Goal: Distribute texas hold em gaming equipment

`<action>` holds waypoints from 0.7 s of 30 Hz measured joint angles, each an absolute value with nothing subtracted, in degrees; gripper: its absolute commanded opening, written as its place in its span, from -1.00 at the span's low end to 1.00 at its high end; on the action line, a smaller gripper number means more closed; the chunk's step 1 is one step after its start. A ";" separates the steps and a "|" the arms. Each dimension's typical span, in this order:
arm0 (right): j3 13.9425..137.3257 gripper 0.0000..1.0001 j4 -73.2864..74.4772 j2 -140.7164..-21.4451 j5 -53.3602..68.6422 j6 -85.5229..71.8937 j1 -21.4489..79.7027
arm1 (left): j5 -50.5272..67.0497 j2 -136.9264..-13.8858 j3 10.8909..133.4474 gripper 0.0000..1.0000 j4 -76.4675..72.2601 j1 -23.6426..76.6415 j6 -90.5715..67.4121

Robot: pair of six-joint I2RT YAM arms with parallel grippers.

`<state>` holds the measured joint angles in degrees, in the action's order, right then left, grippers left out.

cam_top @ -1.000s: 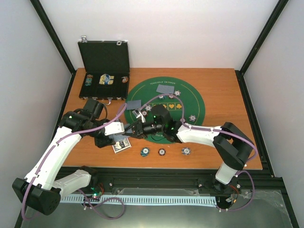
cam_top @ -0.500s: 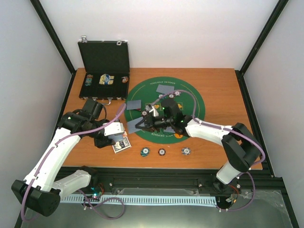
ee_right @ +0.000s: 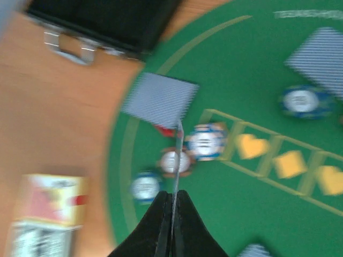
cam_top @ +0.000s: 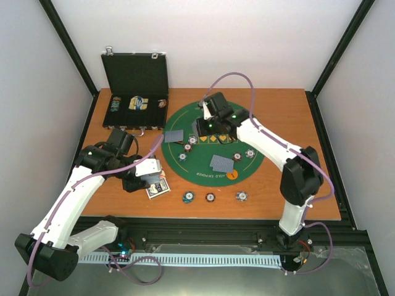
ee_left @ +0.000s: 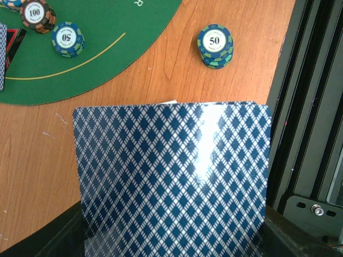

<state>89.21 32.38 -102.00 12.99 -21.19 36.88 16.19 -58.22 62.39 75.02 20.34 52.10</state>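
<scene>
My left gripper [cam_top: 150,172] holds grey-blue-backed playing cards [ee_left: 171,176] above the wood near the mat's near-left edge; the cards hide its jaws. My right gripper [cam_top: 200,127] is shut on one card seen edge-on [ee_right: 176,155], over the far-left part of the green mat [cam_top: 247,132]. Cards lie face down on the mat [cam_top: 174,136] [cam_top: 222,163]. Striped chips [cam_top: 187,147] lie near the left card. A dark red-edged token [ee_left: 15,40] lies beside it. Three chips [cam_top: 210,197] sit on the wood in front. An orange disc [cam_top: 231,175] lies at the mat's near edge.
The open black case [cam_top: 137,102] stands at the back left with items inside. A card box [cam_top: 158,189] lies on the wood under my left gripper. More chips [cam_top: 249,153] sit on the mat's right side. A black rail runs along the near table edge [ee_left: 305,134].
My right gripper has swung from beside the left gripper's cards away across the mat to its far-left part, carrying a card. The card on the near mat has come into view. The left arm stays.
</scene>
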 measured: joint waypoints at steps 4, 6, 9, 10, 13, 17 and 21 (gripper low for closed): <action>92.84 -0.94 36.91 -108.49 -4.64 -10.94 38.57 | 16.29 -58.22 62.39 -0.69 75.05 20.34 52.07; 92.99 -0.94 37.32 -111.90 -14.31 -5.52 40.56 | 16.32 -58.19 62.39 -0.69 75.05 20.34 52.07; 92.49 -0.94 36.01 -115.33 -24.21 1.04 43.27 | 16.32 -58.19 62.39 -0.69 75.05 20.34 52.07; 92.29 -0.94 35.20 -116.18 -26.96 3.25 44.05 | 16.32 -58.15 62.39 -0.69 75.05 20.34 52.07; 92.07 -0.94 31.79 -117.95 -32.62 9.72 45.71 | 16.27 -57.87 62.39 -0.69 75.07 20.34 52.07; 91.22 -0.94 27.09 -119.59 -36.67 16.34 46.48 | 16.19 -57.21 62.39 -0.69 75.07 20.34 52.10; 86.94 -0.93 21.93 -120.25 -38.39 21.23 46.59 | 16.03 -56.86 62.39 -0.69 75.09 20.36 52.10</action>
<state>86.94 21.93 -120.25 -38.39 21.23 46.59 16.03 -56.86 62.39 75.09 20.36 52.10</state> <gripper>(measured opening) 0.029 0.648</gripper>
